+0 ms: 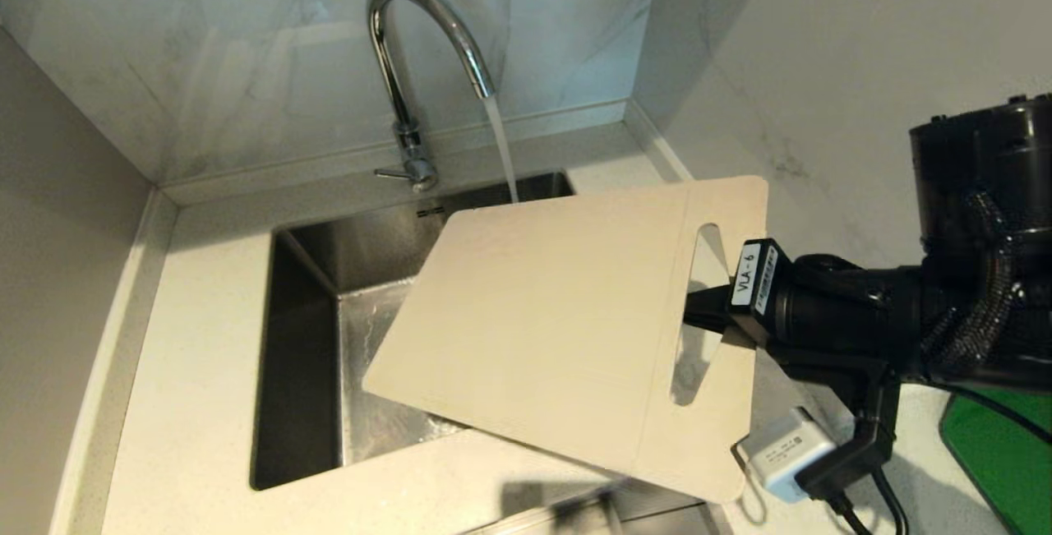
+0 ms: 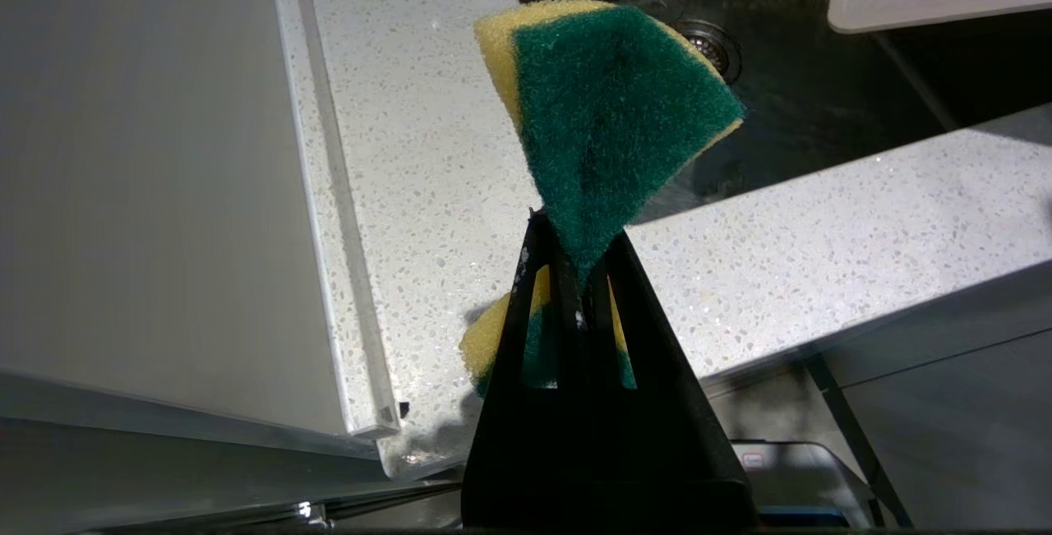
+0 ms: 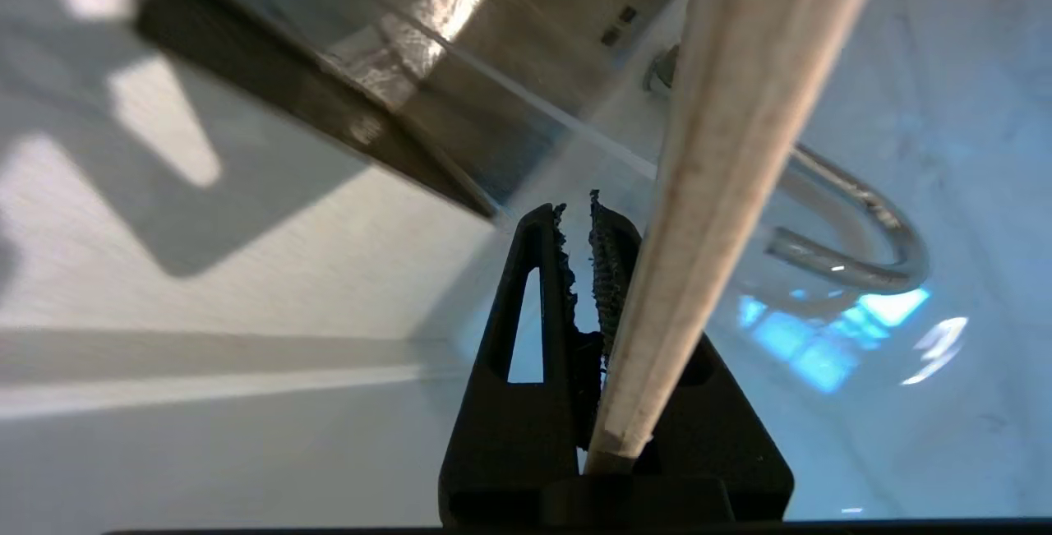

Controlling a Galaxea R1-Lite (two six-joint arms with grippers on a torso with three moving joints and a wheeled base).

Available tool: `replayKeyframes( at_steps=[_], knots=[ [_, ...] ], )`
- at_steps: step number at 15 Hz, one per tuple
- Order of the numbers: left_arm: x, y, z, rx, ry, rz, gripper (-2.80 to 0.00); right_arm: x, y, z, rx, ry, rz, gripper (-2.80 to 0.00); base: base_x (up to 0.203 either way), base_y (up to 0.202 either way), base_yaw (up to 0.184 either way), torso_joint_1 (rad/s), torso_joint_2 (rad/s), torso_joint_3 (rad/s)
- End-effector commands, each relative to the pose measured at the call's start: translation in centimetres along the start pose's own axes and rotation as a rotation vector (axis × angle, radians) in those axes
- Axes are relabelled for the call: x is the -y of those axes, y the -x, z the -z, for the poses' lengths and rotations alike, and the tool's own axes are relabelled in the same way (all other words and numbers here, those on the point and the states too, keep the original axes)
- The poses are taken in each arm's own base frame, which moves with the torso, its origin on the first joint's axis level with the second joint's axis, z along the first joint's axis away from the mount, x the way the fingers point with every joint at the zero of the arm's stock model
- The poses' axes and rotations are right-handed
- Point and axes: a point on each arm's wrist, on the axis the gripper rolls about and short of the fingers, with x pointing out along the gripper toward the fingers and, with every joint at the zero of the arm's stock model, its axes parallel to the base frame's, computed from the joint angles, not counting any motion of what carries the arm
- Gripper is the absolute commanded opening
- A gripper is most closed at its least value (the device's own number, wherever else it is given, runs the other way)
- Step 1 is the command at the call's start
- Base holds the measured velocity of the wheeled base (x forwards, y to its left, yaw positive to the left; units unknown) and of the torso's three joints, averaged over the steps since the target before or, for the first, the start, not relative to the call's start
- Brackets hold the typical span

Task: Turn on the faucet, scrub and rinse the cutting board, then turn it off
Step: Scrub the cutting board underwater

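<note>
- You see the faucet [image 1: 427, 50] in polished chrome metal, mirror-glossy.
- You see the cutting board [image 1: 559, 329] as pale beige, matt and smooth; its edge [image 3: 699, 214] looks slightly grainy.
- The sink [image 1: 304, 354] is brushed steel with a dull sheen.
- The countertop [image 2: 427, 190] is speckled stone, smooth, faintly glittering.
- The sponge [image 2: 608, 116] pairs yellow porous foam with a coarse green fibrous scouring layer.
- The wall [image 1: 246, 42] is glossy marble-look panel.
</note>
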Motion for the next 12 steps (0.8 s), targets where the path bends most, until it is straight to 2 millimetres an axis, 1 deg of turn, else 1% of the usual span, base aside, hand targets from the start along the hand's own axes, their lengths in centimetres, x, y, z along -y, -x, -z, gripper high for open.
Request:
replayKeyframes(
  at_steps=[1, 6, 10, 12],
  knots=[
    [0.0, 0.0, 0.1, -0.004, 0.0, 0.0, -2.8, 0.4, -2.3, 1.5, 0.008, 0.088, -0.006, -2.8, 0.0, 0.0, 0.0, 0.0, 0.0, 0.0],
    [0.0, 0.0, 0.0, -0.002, 0.0, 0.0, -2.8, 0.7, -4.6, 4.0, -0.032, 0.153, -0.001, -2.8, 0.0, 0.0, 0.0, 0.0, 0.0, 0.0],
    [0.0, 0.0, 0.1, -0.004, 0.0, 0.0, -2.8, 0.1, -6.5, 4.3, 0.008, 0.147, 0.016, -2.8, 0.0, 0.0, 0.0, 0.0, 0.0, 0.0],
    [0.0, 0.0, 0.1, -0.004, 0.0, 0.0, -2.8, 0.3, -7.2, 4.8, 0.009, 0.149, 0.028, -2.8, 0.0, 0.0, 0.0, 0.0, 0.0, 0.0]
  ],
)
